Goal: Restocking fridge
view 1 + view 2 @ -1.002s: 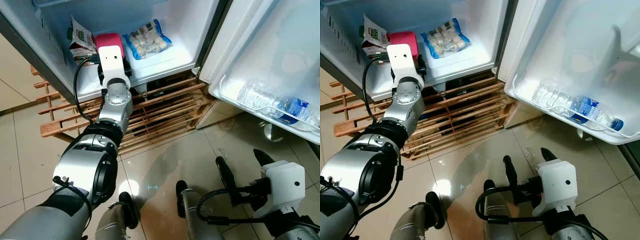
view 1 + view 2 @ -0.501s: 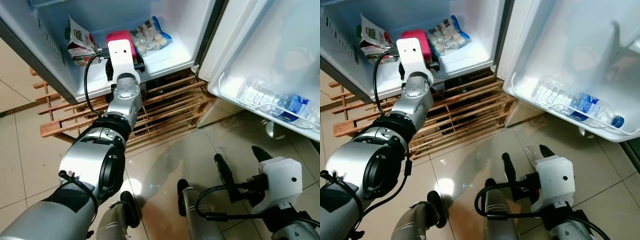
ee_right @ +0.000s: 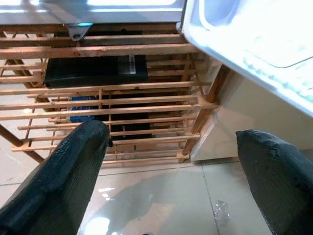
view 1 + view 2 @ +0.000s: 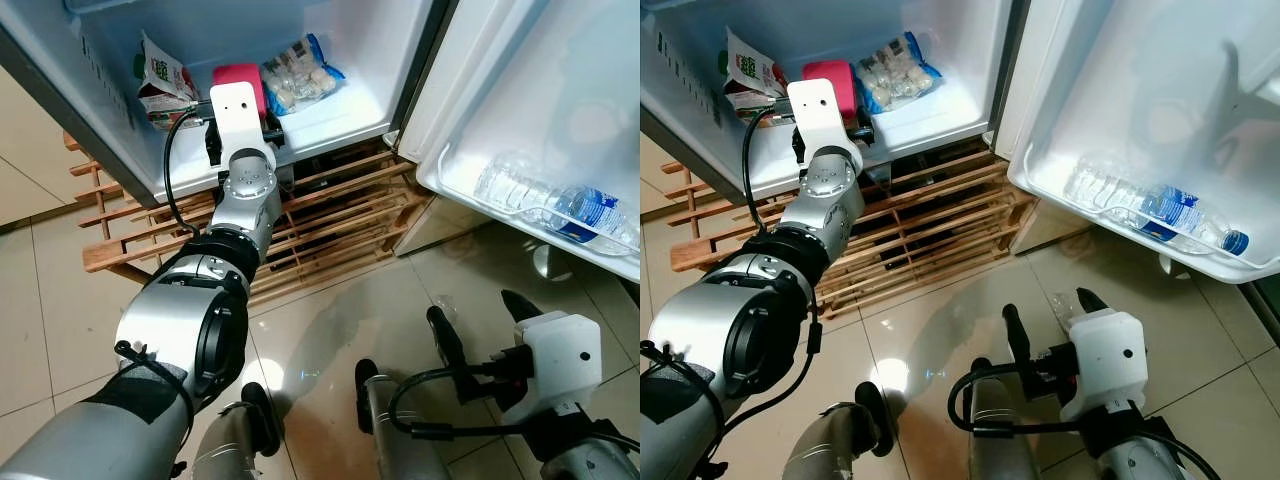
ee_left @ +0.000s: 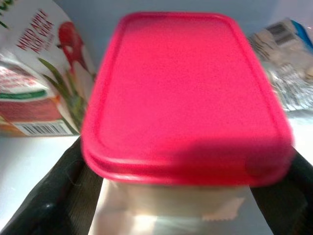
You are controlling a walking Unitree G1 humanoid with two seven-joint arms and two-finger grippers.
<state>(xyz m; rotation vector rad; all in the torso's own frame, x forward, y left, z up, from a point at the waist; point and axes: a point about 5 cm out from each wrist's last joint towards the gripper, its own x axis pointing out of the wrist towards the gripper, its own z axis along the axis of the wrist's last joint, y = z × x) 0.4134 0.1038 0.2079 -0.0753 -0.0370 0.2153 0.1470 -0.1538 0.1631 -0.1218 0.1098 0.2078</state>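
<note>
From the head views, the left gripper [image 4: 242,95] has shifted slightly right along the fridge shelf [image 4: 330,118]. The left wrist view shows its fingers [image 5: 46,196] flanking the pink-lidded container [image 5: 183,93], which sits between carton [image 5: 34,83] and dumpling bag [image 4: 298,75]; placement looks nearly complete. The right gripper [image 3: 176,176] hangs spread.

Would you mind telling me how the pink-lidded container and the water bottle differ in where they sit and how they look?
The pink-lidded container sits upright on the fridge's shelf floor; the water bottle lies on its side in the door bin. The container has an opaque pink lid, while the bottle is clear with a blue label. The left gripper has a finger on either side of the container; nothing touches the bottle. Both are inside the open fridge.
</note>
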